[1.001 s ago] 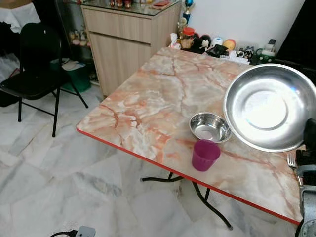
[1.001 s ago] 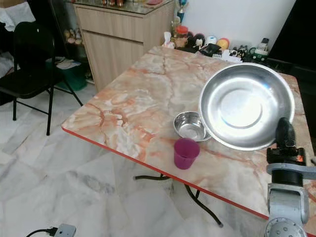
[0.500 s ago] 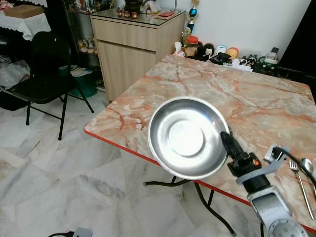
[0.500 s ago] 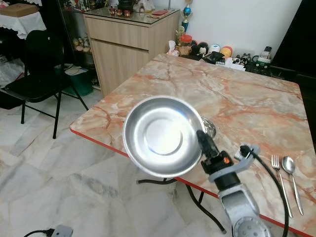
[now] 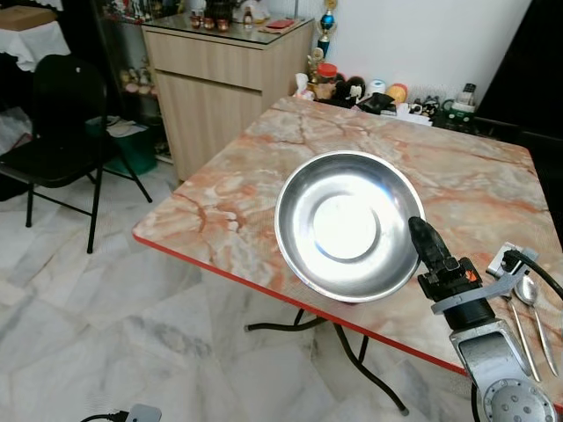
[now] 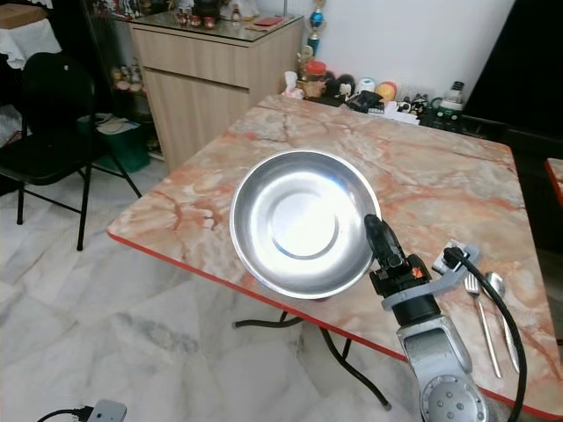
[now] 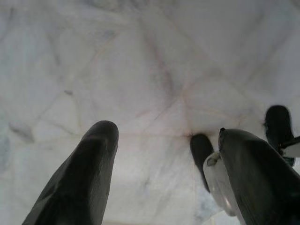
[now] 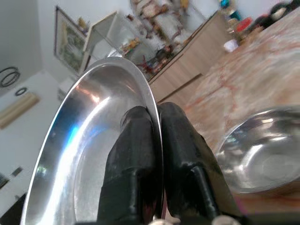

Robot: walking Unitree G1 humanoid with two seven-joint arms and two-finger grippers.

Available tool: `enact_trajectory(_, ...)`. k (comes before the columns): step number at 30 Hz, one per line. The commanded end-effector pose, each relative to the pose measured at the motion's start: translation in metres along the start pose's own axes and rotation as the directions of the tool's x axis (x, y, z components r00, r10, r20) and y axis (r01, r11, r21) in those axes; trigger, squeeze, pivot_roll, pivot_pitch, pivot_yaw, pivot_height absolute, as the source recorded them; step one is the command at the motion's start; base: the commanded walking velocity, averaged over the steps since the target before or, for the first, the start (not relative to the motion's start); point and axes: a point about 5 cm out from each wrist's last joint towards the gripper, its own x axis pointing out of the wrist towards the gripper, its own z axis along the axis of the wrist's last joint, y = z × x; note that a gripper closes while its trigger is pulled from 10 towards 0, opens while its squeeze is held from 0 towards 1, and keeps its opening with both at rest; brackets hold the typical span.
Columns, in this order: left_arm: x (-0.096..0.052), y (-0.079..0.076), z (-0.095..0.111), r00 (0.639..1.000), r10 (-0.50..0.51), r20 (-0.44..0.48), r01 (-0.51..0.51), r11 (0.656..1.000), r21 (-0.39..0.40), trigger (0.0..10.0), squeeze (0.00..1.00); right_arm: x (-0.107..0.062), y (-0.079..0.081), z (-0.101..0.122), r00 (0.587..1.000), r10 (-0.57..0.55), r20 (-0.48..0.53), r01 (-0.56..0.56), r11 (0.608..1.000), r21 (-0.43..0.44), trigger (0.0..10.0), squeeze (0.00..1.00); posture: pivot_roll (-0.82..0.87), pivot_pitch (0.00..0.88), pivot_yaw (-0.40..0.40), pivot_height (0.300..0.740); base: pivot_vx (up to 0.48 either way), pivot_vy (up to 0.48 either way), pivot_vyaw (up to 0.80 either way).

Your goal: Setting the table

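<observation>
A black folding chair (image 5: 53,132) stands on the marble floor (image 5: 106,334) well off the desk's left edge, with a wooden cabinet (image 5: 224,83) behind it near the desk's far left corner. The left gripper (image 7: 164,159) hangs over the pale floor tiles with its two black fingers (image 7: 79,178) spread apart and holding nothing. The marble-patterned desk (image 5: 255,167) has a red rim along its near edge, and small clutter (image 5: 378,95) is lined up along its far edge against the wall. The large steel plate (image 5: 348,225) is held up in the air above the near edge of the desk, tilted so its hollow faces the camera. The right gripper (image 8: 152,140) pinches the plate's rim at its right side, fingers (image 8: 133,154) closed on either face of the metal. In the right wrist view a small steel bowl (image 8: 260,150) sits on the desk beyond the plate. A fork (image 6: 479,321) and spoon (image 6: 503,308) lie side by side near the desk's right edge.
</observation>
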Motion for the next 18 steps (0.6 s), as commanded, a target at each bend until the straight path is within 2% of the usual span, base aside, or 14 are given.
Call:
enact_trajectory(1, 0.0001, -0.0049, -0.0010, 1.000, -0.011, 0.004, 0.010, 1.000, 0.003, 10.0, 0.00, -0.0007, 0.0031, 0.0050, 1.000, 0.014, 0.025, -0.014, 1.000, -0.025, 10.0, 0.00, -0.04, 0.066, -0.020, 0.740, 0.000, -0.330, -0.80)
enact_trajectory(18, -0.0003, -0.0044, -0.0014, 1.000, -0.007, 0.010, 0.008, 1.000, -0.006, 10.0, 0.00, 0.0051, 0.0019, 0.0070, 0.998, 0.001, 0.066, 0.001, 0.999, -0.035, 10.0, 0.00, -0.03, 0.083, -0.024, 0.740, 0.000, -0.354, 0.00)
